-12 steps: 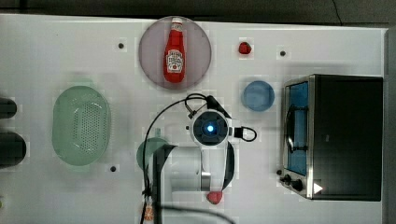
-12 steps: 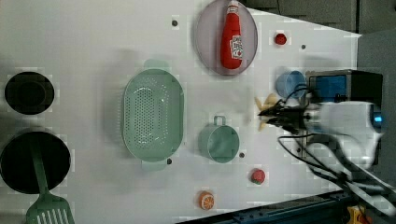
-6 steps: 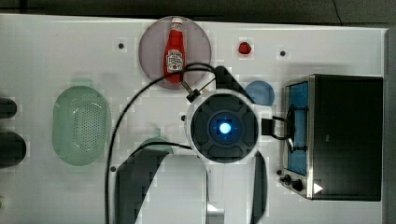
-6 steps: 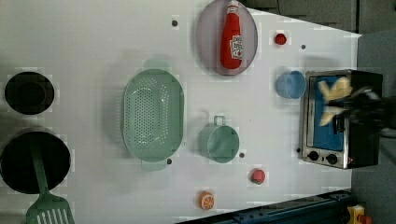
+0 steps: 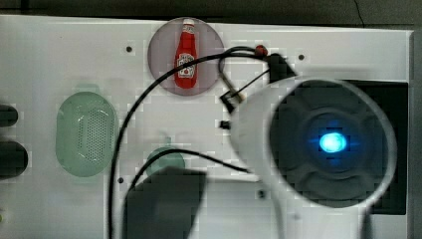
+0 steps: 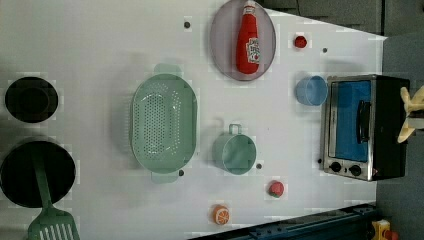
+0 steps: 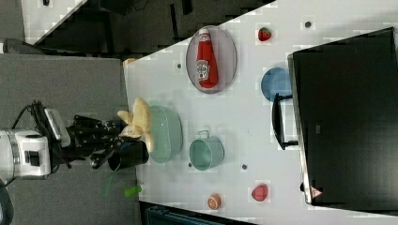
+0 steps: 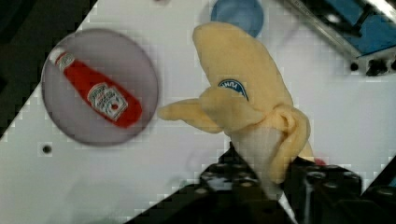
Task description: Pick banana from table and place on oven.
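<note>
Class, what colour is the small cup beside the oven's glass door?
Light blue; the cup beside the oven shows best in the left view.

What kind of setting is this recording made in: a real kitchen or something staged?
Most likely a staged lab setup with a kitchen theme: a white table with screw holes, holding toy-like props such as a toaster oven, a ketchup bottle on a plate and a green colander.

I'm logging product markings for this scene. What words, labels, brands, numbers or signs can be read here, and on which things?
No text can be read.
Ketchup bottle: white label with print, too blurred to read.
Banana: blue sticker with white lettering, too blurred to read.
Oven: small red triangle sign at one corner of its top and a faint mark near the middle, both too small to read.
</note>
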{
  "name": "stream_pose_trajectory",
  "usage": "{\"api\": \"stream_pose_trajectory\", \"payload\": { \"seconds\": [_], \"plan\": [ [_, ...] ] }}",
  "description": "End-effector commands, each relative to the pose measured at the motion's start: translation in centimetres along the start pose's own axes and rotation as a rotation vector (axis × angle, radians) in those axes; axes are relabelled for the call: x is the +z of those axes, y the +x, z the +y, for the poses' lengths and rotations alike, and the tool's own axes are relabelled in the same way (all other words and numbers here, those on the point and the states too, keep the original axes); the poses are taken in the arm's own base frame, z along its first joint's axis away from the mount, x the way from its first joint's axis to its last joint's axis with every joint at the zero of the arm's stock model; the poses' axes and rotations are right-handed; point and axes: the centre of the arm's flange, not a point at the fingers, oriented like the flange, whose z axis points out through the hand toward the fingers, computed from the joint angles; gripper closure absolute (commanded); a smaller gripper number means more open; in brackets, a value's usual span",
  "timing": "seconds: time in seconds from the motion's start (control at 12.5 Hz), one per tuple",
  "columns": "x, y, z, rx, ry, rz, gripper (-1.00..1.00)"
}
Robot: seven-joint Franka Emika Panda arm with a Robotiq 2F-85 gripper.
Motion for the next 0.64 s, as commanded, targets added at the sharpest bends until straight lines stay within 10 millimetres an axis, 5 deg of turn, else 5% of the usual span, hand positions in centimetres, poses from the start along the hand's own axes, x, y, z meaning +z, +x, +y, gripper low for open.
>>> {"api": "stream_pose_trajectory", "payload": {
  "seconds": [0.08, 0.48, 0.64],
  "plan": [
    [4.6, 7.0, 3.6, 0.010, -0.050, -0.033, 0.58],
    [8.8, 19.2, 14.8, -0.111, -0.056, 0.029, 0.58],
    [10.8, 22.4, 19.3, -0.164, -0.086, 0.056, 0.58]
  ]
}}
